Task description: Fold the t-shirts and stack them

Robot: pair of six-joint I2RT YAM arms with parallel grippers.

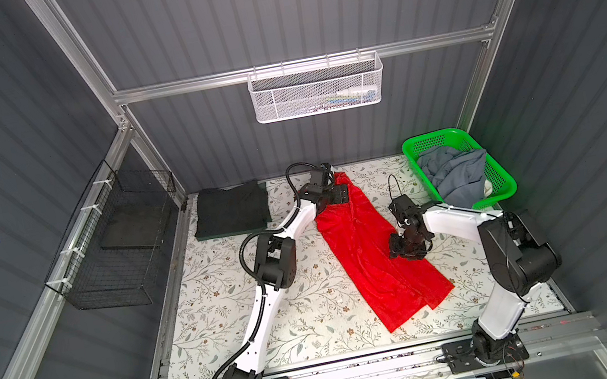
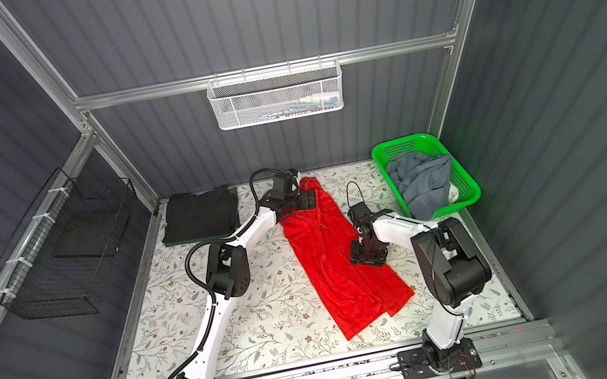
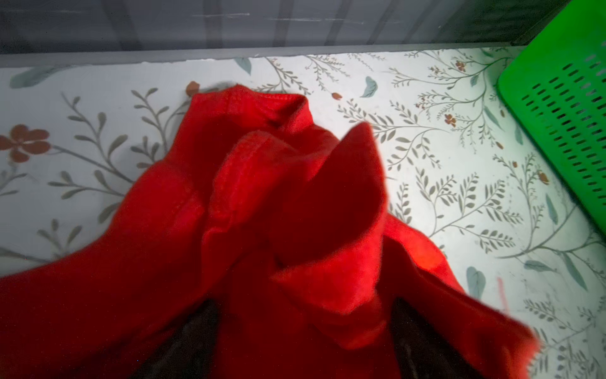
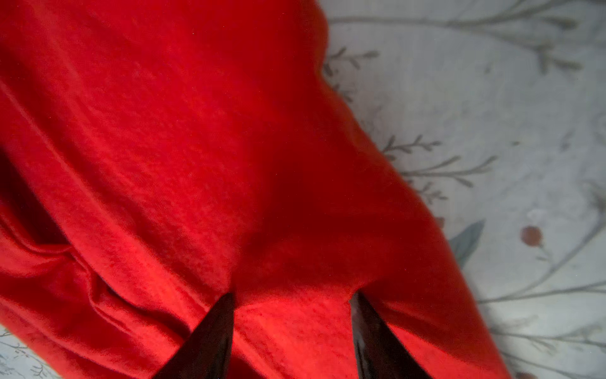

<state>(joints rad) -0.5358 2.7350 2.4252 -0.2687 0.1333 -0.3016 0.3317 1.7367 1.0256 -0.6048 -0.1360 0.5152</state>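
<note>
We see the long bright red cloth t-shirt (image 1: 373, 262) lying diagonally on the floral-patterned tabletop (image 1: 232, 321). Our left gripper (image 3: 305, 315) sits at its far end, jaws wide apart, cloth bunched between them — our right gripper (image 4: 292, 295), also spread, touches its right edge. Folded dark t-shirts (image 1: 231, 209) lie far left; the slate grey-blue t-shirt (image 1: 455, 172) fills the green perforated plastic basket (image 1: 502, 180).

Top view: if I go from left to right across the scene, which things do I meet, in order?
Black wire basket → folded dark shirts → red t-shirt → green basket.
</note>
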